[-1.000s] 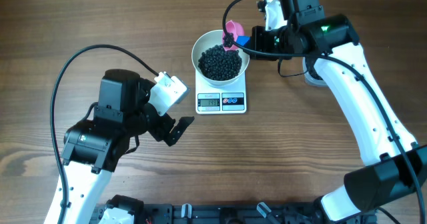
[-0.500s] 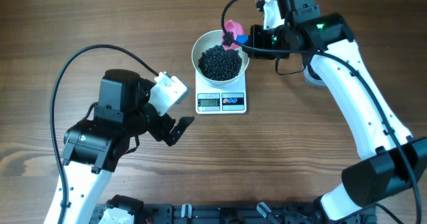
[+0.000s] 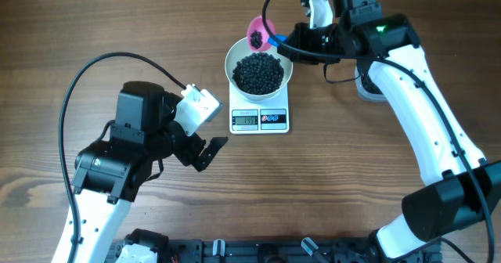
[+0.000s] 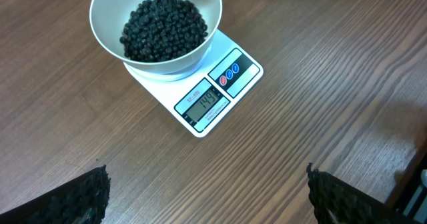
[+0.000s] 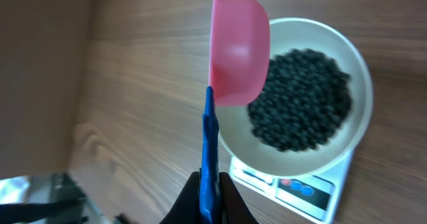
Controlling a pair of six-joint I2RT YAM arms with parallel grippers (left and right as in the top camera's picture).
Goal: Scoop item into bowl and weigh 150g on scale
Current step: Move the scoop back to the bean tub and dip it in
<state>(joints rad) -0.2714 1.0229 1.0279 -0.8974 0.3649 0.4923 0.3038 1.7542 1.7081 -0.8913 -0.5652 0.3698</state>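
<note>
One white bowl, one scale, one pink scoop and one pile of countless black beads.

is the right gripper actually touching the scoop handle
Touching. The right wrist view shows the right gripper shut on the blue scoop handle, with one dark finger pressed against each side of it.

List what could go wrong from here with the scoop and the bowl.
1. The pink scoop, clamped in the right gripper, holds a few beans and hangs over the far rim of the bowl, partly outside it. A careless tilt could drop them on the table.
2. The bowl overhangs the scale. A knock from the scoop might shift it and upset the reading.
</note>
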